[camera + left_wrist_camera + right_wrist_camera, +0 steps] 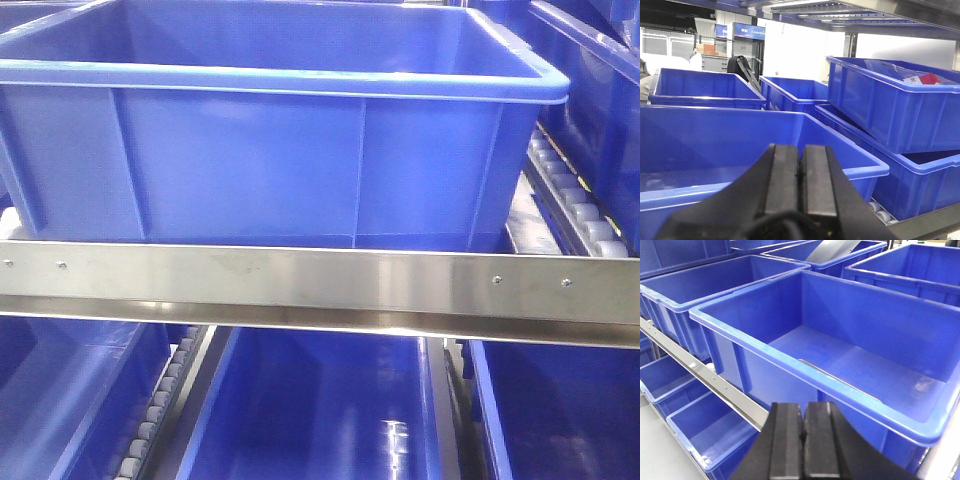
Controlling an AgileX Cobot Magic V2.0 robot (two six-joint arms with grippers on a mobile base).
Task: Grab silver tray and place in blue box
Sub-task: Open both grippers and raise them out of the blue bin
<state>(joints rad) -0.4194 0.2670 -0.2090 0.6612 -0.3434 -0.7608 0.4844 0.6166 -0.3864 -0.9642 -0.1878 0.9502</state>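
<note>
Closed, empty fingers (802,440) of both grippers hover near the blue box (805,377) on its shelf. No silver tray shows anywhere; groping for it risks striking the rim.

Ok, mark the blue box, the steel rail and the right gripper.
blue box (805,367): right wrist view, near rim.
steel rail (300,280): front view, flat face.
right gripper (803,432): right wrist view, seam between shut fingers.

Silver tray (840,380) lies flat inside blue box (790,370).
</note>
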